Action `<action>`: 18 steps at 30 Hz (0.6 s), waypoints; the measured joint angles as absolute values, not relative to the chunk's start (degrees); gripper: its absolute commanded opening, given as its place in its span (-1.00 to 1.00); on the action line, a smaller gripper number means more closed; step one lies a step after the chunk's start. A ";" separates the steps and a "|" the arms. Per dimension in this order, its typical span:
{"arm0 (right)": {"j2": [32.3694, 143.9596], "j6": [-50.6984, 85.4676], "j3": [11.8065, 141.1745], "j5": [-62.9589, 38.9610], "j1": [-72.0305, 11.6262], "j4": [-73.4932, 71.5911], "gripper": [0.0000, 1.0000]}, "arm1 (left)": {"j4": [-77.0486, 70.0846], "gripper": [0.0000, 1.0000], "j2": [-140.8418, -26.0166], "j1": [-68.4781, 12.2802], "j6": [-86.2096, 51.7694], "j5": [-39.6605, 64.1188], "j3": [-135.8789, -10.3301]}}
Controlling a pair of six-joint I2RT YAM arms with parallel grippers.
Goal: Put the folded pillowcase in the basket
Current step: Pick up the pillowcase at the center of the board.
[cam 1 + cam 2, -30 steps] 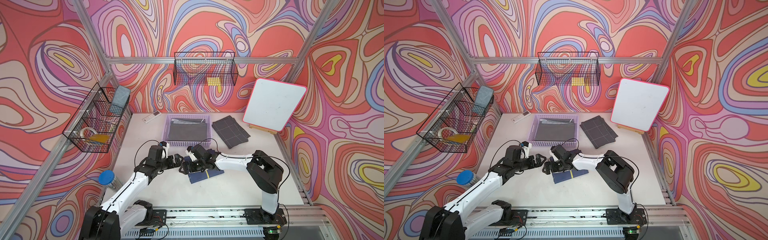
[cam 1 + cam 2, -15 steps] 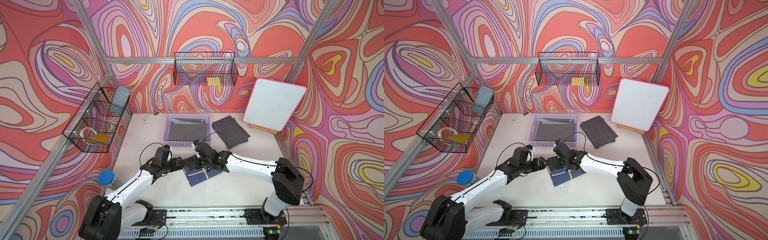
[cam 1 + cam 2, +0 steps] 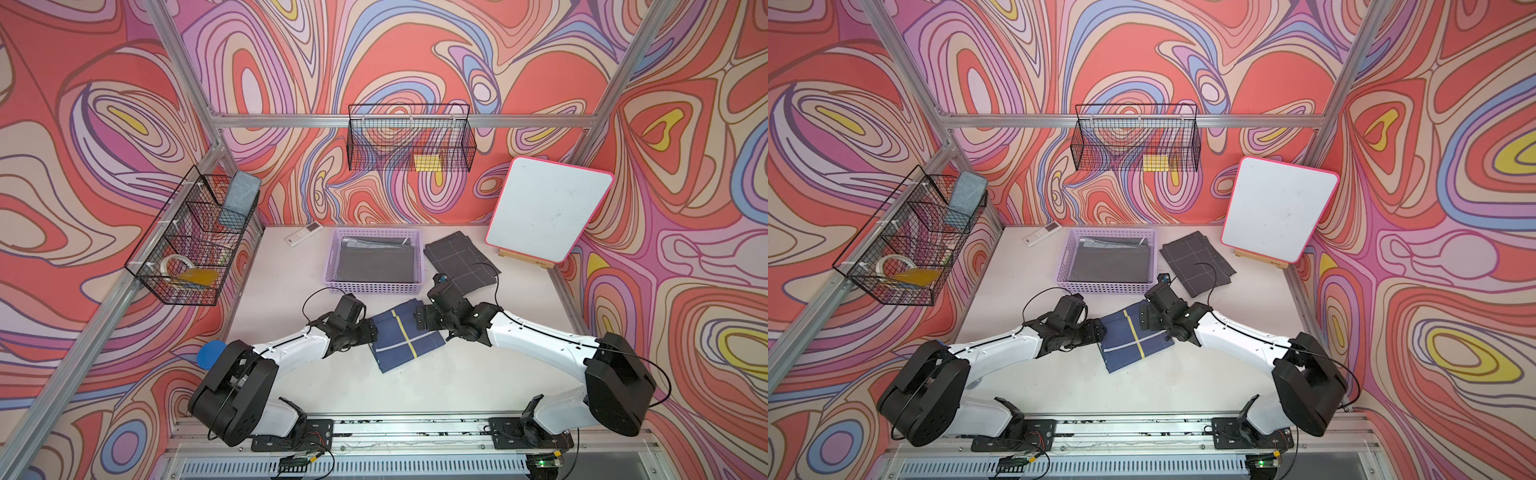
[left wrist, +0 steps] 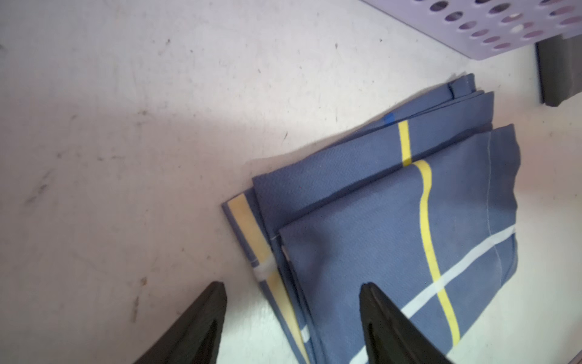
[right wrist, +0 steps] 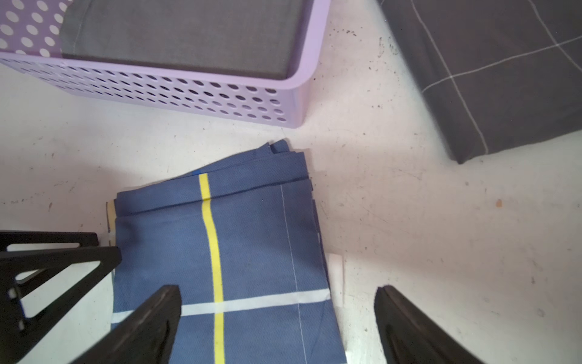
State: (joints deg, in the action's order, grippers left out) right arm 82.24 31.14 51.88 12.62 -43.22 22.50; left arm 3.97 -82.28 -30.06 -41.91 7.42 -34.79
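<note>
The folded pillowcase [image 3: 405,338], blue with yellow and white stripes, lies flat on the table in front of the basket [image 3: 376,286]. The basket is lilac, has perforated sides, and holds a folded grey cloth. My left gripper [image 3: 372,330] is at the pillowcase's left edge. In the left wrist view that gripper [image 4: 293,285] is open, one finger over the cloth [image 4: 393,220] and one over bare table. My right gripper [image 3: 420,320] is at the opposite edge. In the right wrist view it [image 5: 278,288] stands wide open across that edge of the pillowcase [image 5: 252,252], near the basket's corner [image 5: 189,91].
A dark grey checked cloth [image 3: 461,262] lies right of the basket, with a pink-rimmed whiteboard [image 3: 548,212] behind it. A remote [image 3: 303,233] lies by the back wall. Black wire baskets hang on the back wall [image 3: 409,141] and left wall [image 3: 195,241]. A blue lid [image 3: 210,353] sits near the left arm.
The right arm has swung outward and its gripper has moved from over the pillowcase to its right edge. The left gripper has come up to the left edge and its jaws have narrowed.
</note>
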 measured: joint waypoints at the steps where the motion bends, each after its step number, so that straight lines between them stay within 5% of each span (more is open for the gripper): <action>1: 81.93 31.14 51.42 12.62 -43.07 22.37 0.96 | 3.55 0.16 -82.87 -30.20 -42.02 7.20 -35.11; 18: 82.72 28.91 49.47 10.48 -39.03 19.66 0.93 | 2.09 -0.95 -89.69 -32.27 -41.95 3.40 -39.33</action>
State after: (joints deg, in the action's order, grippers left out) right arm 82.72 28.91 49.47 10.48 -39.03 19.66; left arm 2.09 -89.69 -32.27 -41.95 3.40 -39.33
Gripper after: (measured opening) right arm 0.970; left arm 0.090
